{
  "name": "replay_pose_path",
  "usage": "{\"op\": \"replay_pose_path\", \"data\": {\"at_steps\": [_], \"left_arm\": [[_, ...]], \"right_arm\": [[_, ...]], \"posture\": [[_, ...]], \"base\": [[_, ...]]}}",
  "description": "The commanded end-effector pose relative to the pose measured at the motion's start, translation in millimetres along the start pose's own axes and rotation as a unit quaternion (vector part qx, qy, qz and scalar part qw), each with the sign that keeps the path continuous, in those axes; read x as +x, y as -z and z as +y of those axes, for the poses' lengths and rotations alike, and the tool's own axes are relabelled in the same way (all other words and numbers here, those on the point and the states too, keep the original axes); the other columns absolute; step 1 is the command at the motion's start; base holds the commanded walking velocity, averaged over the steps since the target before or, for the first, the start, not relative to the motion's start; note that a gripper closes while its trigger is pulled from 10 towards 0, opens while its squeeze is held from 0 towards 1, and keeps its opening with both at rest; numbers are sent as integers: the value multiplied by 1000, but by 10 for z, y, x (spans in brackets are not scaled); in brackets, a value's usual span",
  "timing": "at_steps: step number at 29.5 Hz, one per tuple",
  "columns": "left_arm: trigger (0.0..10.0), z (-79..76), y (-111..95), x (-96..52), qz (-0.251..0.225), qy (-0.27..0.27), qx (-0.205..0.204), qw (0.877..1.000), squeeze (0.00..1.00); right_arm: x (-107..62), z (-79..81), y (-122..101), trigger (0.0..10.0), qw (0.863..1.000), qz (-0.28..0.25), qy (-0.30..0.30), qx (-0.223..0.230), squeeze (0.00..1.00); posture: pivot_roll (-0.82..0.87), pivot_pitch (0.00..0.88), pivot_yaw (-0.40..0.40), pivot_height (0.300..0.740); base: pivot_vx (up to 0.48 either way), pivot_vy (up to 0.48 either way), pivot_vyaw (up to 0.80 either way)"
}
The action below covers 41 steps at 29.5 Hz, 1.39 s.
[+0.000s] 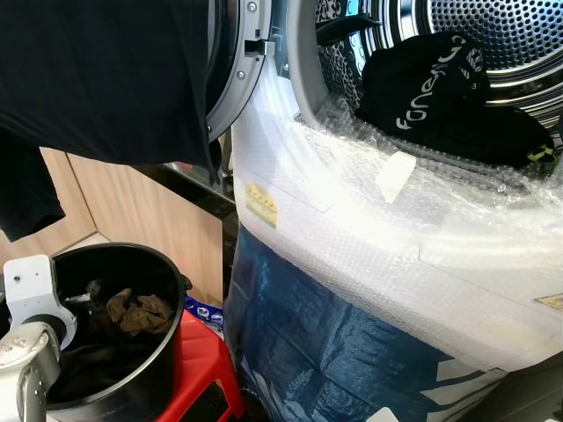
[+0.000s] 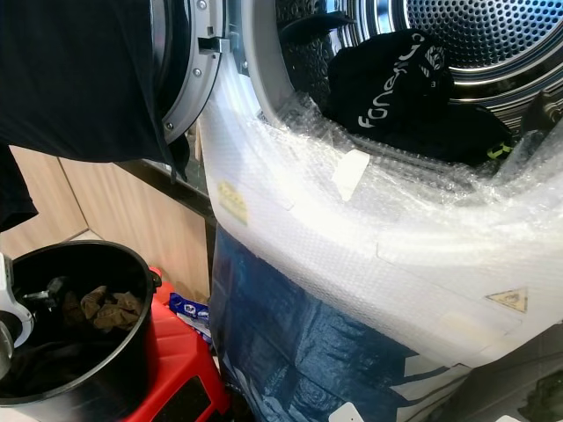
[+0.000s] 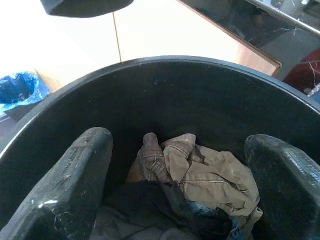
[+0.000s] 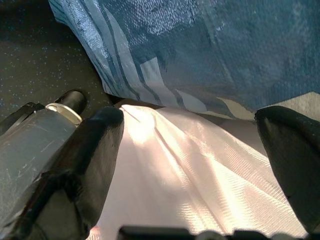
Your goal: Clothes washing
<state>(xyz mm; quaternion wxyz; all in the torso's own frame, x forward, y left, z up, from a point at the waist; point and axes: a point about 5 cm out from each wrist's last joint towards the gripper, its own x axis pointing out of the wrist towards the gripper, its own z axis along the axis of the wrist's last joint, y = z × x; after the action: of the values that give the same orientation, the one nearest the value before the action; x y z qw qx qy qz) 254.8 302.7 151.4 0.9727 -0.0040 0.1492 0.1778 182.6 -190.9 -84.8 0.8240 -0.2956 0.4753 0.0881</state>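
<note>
The washing machine's drum (image 1: pixel 493 35) stands open, and a black garment with white lettering (image 1: pixel 422 88) lies in its mouth. Lower left, a black bucket (image 1: pixel 149 264) holds brown and dark clothes (image 1: pixel 132 312). My left arm (image 1: pixel 31 325) reaches over the bucket's rim. In the left wrist view my left gripper (image 3: pixel 180 140) is open above the tan checked clothes (image 3: pixel 205 170), with nothing between its fingers. My right gripper (image 4: pixel 192 117) hangs low and open over a pale cloth (image 4: pixel 200 180) near the floor.
Bubble wrap (image 1: pixel 352 229) and blue plastic (image 1: pixel 317 343) cover the washer's front. Its door (image 1: pixel 236 79) stands open to the left, and a dark garment (image 1: pixel 97 79) hangs before it. The bucket sits on a red stool (image 1: pixel 201 369). A grey cylinder (image 4: pixel 35 145) lies by my right gripper.
</note>
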Motion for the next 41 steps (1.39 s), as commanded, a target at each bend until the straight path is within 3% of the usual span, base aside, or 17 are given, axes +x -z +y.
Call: {"op": "replay_pose_path", "data": {"at_steps": [1,5,9,20,23,27,34,41], "left_arm": [[10000,-11,-42,16,8,22,12,1000,1000],[10000,53,76,47,57,67,65,994,1000],[10000,41,27,59,60,88,69,992,1000],[10000,224,75,52,115,75,93,986,1000],[10000,202,150,15,134,90,94,983,1000],[10000,102,229,-3,152,121,87,977,1000],[10000,79,339,11,174,135,79,972,1000],[10000,124,331,-57,190,180,154,953,1000]], "right_arm": [[2,-41,30,10000,1000,7,2,5,0],[6,-22,-24,10000,1000,1,-1,7,0],[5,-4,-36,10000,1000,0,-3,9,0],[-3,-18,83,10000,1000,26,-1,0,0],[-9,-53,160,10000,999,45,7,26,0],[-13,-59,196,10000,998,51,7,24,0],[-9,-47,167,10000,998,49,5,30,0],[-9,-52,169,10000,998,52,4,29,0]], "posture": [[204,114,-86,740],[204,116,-78,740],[208,115,-73,740],[210,141,-62,740],[206,140,-62,740],[204,144,-69,740],[193,142,-69,740],[207,139,-71,740]], "base": [[0,0,0],[0,0,0],[0,0,0],[0,0,0],[0,0,0],[0,0,0],[0,0,0],[0,0,0]]}}
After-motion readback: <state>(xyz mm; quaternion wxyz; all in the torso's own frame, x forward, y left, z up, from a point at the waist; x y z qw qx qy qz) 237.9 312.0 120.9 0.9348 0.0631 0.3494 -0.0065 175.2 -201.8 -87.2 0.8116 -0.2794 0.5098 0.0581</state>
